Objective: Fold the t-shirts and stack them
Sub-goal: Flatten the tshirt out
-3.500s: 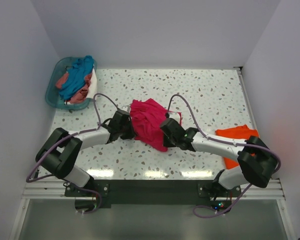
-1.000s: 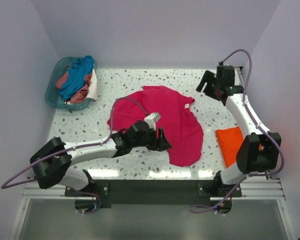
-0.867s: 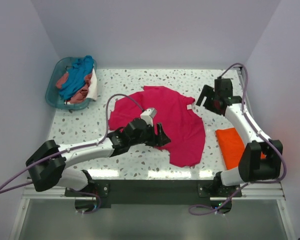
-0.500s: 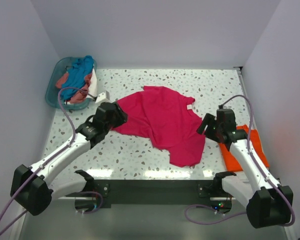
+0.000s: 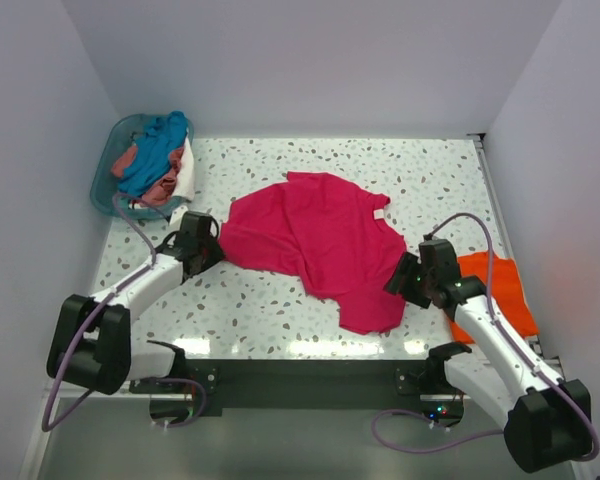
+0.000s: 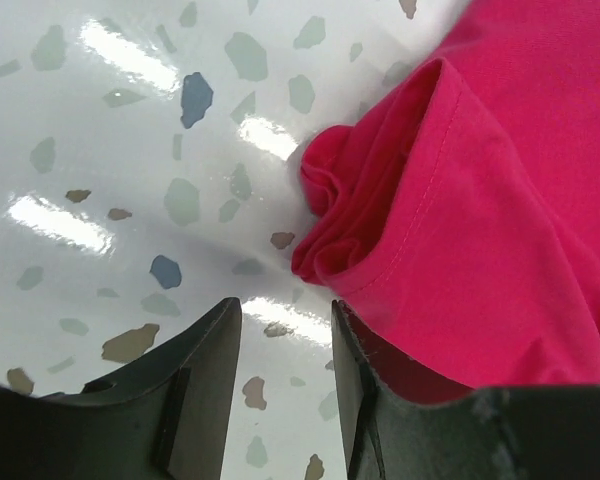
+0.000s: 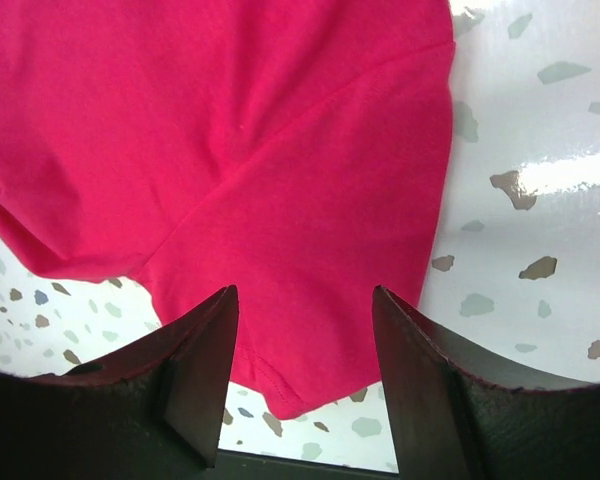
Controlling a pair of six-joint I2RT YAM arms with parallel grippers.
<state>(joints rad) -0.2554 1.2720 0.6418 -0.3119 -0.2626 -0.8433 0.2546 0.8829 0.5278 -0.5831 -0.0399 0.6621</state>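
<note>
The magenta-pink t-shirt (image 5: 320, 240) lies spread, partly crumpled, mid-table, with a white neck label (image 5: 379, 213). My left gripper (image 5: 212, 252) is open at its left edge; in the left wrist view (image 6: 285, 330) the jaws straddle bare table just short of a bunched sleeve hem (image 6: 360, 230). My right gripper (image 5: 398, 280) is open over the shirt's right lower part; in the right wrist view (image 7: 305, 320) the shirt (image 7: 260, 130) lies under the jaws. An orange t-shirt (image 5: 495, 300) lies folded at the right, behind the right arm. Teal, salmon and white tees (image 5: 155, 155) fill the basin.
A translucent teal plastic basin (image 5: 108, 175) stands at the back left corner. White walls enclose the speckled table (image 5: 280, 310) on three sides. The table's near edge with the arm bases runs along the bottom.
The bunched pink shirt was spread out over the table. In the last half second both arms drew in low: the left gripper to the shirt's left edge, the right gripper onto its right lower part.
</note>
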